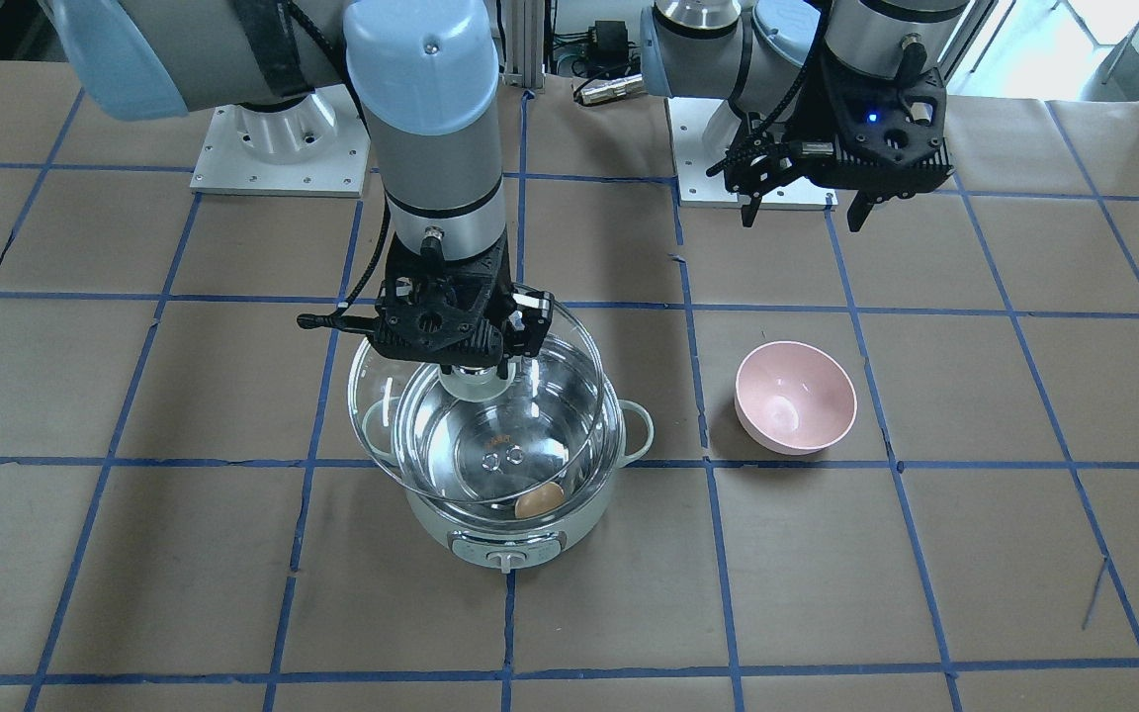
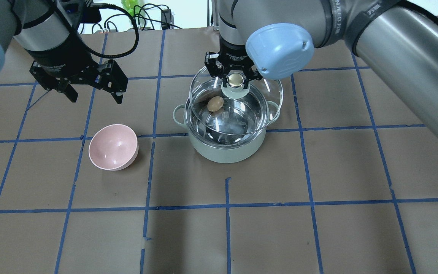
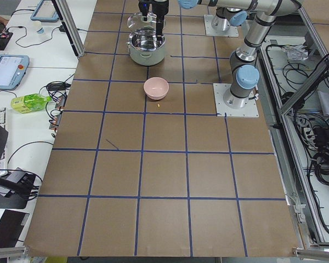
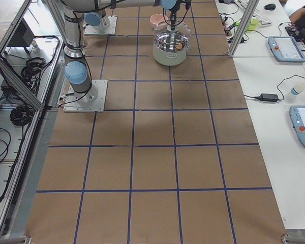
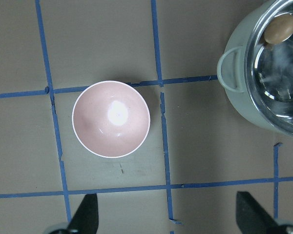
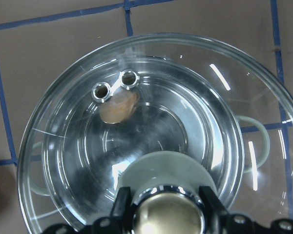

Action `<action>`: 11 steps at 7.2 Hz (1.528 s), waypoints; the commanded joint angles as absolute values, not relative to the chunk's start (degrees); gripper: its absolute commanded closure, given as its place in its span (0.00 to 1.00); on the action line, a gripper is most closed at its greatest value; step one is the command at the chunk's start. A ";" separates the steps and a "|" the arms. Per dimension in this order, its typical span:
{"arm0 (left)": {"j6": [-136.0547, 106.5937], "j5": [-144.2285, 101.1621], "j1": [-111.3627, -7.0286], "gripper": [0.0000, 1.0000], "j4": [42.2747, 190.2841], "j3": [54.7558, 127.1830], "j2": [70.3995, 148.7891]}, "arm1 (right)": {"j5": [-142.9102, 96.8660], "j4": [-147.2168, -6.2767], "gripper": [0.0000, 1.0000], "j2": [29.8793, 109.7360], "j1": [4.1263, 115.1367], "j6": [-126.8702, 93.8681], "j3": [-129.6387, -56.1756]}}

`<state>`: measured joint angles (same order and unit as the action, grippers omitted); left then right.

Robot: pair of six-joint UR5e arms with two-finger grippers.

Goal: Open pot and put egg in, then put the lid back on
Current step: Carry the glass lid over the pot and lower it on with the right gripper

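STEP: lid replacement judged in hand; a centred lowering onto the rim is called for | pot (image 2: 224,150): on table, uncovered | lid (image 2: 242,110): held just above pot, off-centre | egg (image 2: 215,103): laid inside pot | right gripper (image 2: 235,80): pinched on lid knob | left gripper (image 2: 95,95): jaws spread wide, empty, near bowl (image 2: 113,147)

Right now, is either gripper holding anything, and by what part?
The right gripper holds the lid by its knob; the left gripper holds nothing.
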<state>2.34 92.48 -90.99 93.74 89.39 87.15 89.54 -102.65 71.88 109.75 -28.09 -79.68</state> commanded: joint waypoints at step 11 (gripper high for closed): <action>4.66 88.86 -84.11 0.00 91.32 89.74 86.04 | 90.26 -108.90 0.85 65.83 112.41 -33.85 -80.95</action>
